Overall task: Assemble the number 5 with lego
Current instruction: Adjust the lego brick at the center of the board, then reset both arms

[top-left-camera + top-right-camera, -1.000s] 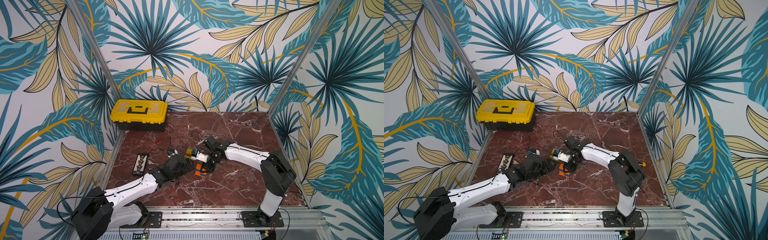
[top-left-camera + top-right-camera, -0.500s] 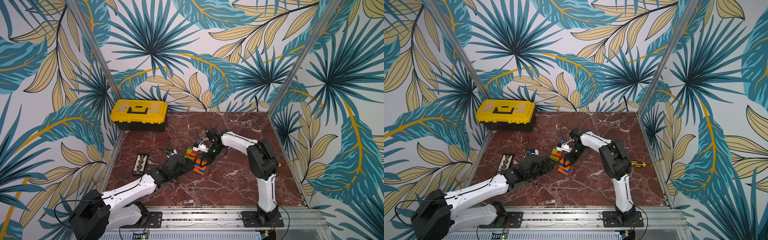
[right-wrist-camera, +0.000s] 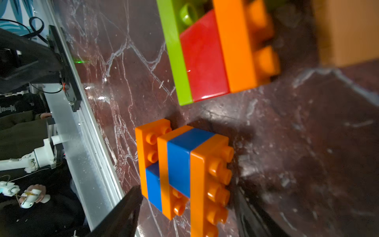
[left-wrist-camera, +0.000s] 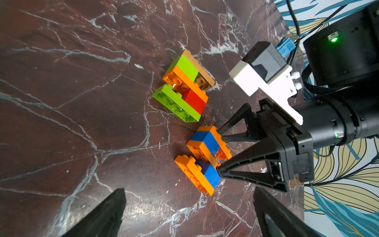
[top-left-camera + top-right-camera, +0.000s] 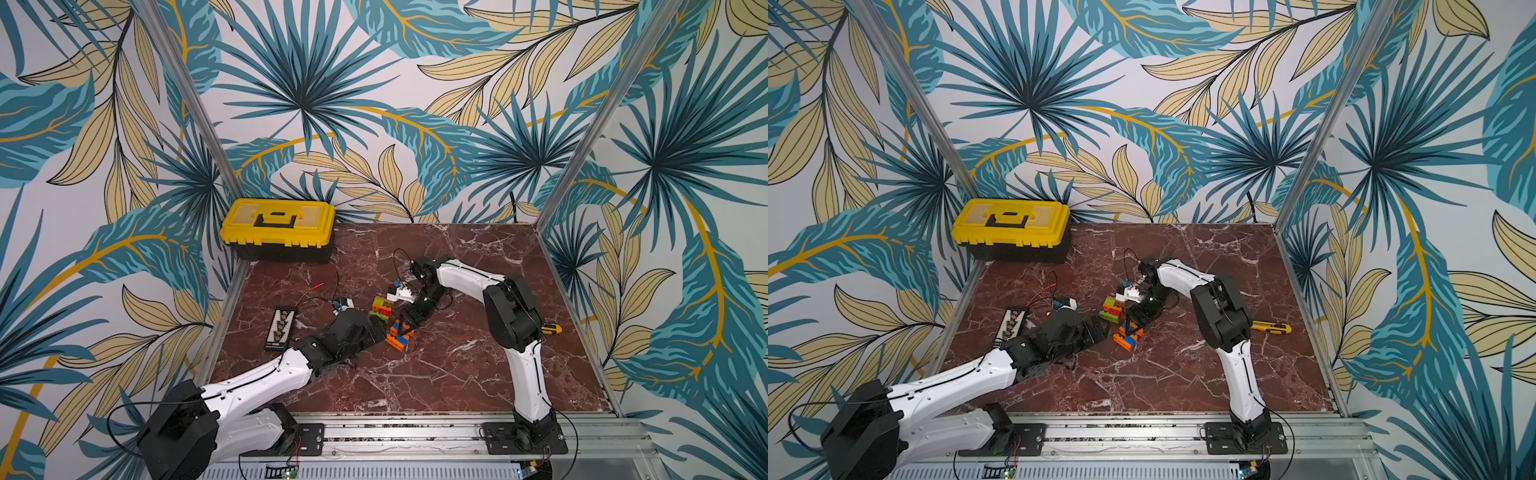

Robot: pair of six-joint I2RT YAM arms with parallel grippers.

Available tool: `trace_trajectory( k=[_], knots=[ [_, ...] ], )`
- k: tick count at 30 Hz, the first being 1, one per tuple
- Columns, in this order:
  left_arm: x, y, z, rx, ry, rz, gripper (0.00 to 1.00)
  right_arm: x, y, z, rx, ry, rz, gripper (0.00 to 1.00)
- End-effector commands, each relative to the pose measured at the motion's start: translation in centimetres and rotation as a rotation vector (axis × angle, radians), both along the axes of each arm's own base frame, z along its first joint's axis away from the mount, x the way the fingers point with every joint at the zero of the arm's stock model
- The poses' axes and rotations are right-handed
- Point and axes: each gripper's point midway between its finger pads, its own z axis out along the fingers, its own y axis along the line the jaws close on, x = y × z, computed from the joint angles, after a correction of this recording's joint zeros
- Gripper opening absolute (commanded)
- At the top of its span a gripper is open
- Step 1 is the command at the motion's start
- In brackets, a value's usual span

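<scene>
1. Two clusters of glossy, studded plastic lego bricks are lying on their sides near the middle of the polished reddish-brown marble tabletop [image 5: 457,374]. They are close together but apart: a green, orange, red and tan cluster [image 4: 184,88] and an orange-and-blue striped cluster [image 4: 203,160], the pieces of your number 5.
2. You are seeing three orange and two blue layers in the striped cluster. The other cluster's bricks are proving hard to count, its tan block blurring and running off the right wrist view.
3. Your right gripper [image 4: 220,152] is pointing at the striped cluster, its thin black triangular jaws standing apart and flanking one end. You cannot tell whether the tips are touching it.
4. Your left gripper [image 4: 188,188] is hovering near both clusters, jaws spread wide, holding nothing.
5. One boxy yellow plastic toolbox [image 5: 278,226] is sitting in the far left corner. One black rectangular strip with yellow marks [image 5: 281,328] is lying by the left arm. One yellow utility knife [image 5: 1271,328] is peeking out, partly hidden behind the right arm.
</scene>
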Motion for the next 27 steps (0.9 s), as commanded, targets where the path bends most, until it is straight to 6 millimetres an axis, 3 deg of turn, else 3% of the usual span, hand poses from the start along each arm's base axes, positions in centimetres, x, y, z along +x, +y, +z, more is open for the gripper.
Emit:
trace_trajectory(
  k=[1, 5, 9, 11, 13, 16, 20, 23, 27],
  knots=[
    [0.4, 0.4, 1.2, 0.011, -0.034, 0.005, 1.0, 1.8, -2.0, 0.6, -0.1, -0.154, -0.035, 0.78],
    [0.7, 1.4, 1.9, 0.065, -0.062, 0.018, 1.0, 5.1, -3.6, 5.3, -0.102, -0.409, -0.204, 0.81],
    [1.2, 3.9, 3.1, 0.179, -0.119, 0.057, 1.0, 7.4, -5.9, 12.2, -0.003, -0.783, -0.436, 0.87],
    [1.6, 5.4, 4.1, 0.232, -0.159, 0.081, 1.0, 8.1, -8.4, 15.5, 0.04, -0.988, -0.614, 0.91],
    [2.2, 7.1, 5.4, 0.289, -0.207, 0.114, 1.0, 7.9, -12.7, 17.8, 0.019, -1.162, -0.831, 0.98],
    [3.3, 9.6, 7.8, 0.383, -0.305, 0.179, 1.0, 6.5, -19.4, 18.0, -0.137, -1.314, -1.079, 0.99],
    [5.2, 13.5, 11.1, 0.548, -0.425, 0.316, 1.0, 5.0, -25.6, 16.6, -0.335, -1.365, -1.26, 0.99],
    [6.8, 15.7, 12.6, 0.654, -0.471, 0.387, 1.0, 5.1, -28.2, 14.6, -0.389, -1.315, -1.339, 0.99],
    [8.2, 18.3, 12.3, 0.821, -0.453, 0.417, 0.99, 6.0, -29.6, 11.8, -0.393, -1.235, -1.375, 0.99]
  ],
)
